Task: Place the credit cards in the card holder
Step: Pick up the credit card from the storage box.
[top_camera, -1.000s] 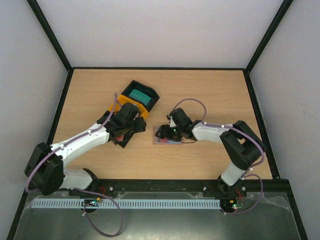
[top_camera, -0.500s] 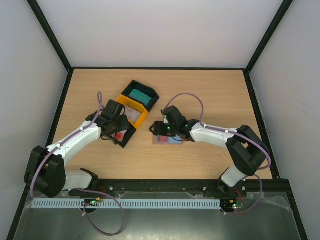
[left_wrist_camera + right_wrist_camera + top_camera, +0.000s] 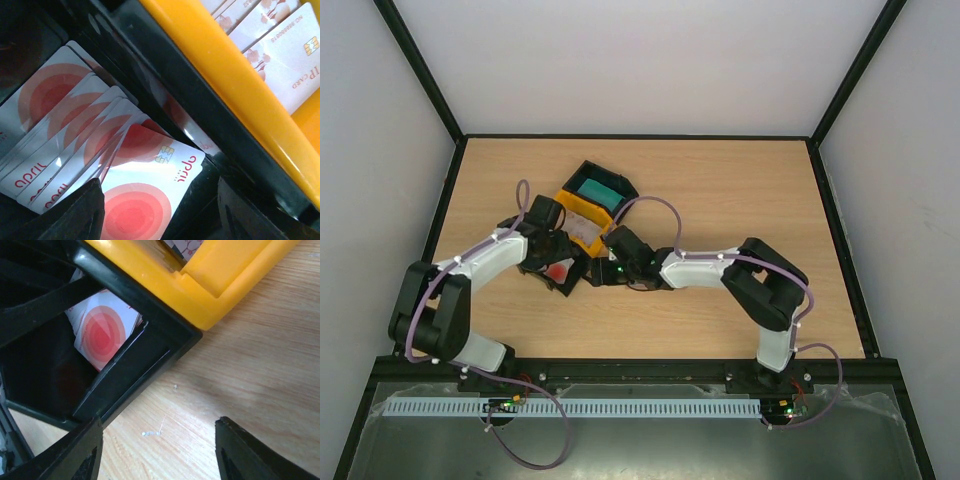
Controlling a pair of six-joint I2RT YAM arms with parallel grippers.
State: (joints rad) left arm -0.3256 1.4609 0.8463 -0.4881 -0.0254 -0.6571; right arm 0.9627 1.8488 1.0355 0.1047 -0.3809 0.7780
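- The left gripper [image 3: 159, 196] hangs over a black tray [image 3: 165, 85]. Its fingers are spread wide and grip nothing.
- In that tray the red-and-white cards [image 3: 65, 125] lie fanned out, faces up. In the left wrist view their long axes run from lower left to upper right, with the word "april" at the lower-left ends.
- The front card [image 3: 145, 200] lies between the two fingers. It is skewed against the fan, with its chip and "april" at its upper-right end.
- The yellow tray [image 3: 240, 85] touches the black one. The pale cards [image 3: 280, 55] in it slant the same way, chip to the upper right.
- In the top view a teal card [image 3: 598, 188] lies flat in a second black tray [image 3: 631, 191] just beyond the yellow one, with its long axis roughly crosswise.
- The right gripper [image 3: 159, 440] is also open and empty. It hovers over bare worktop [image 3: 250, 365] just off the first black tray's corner.
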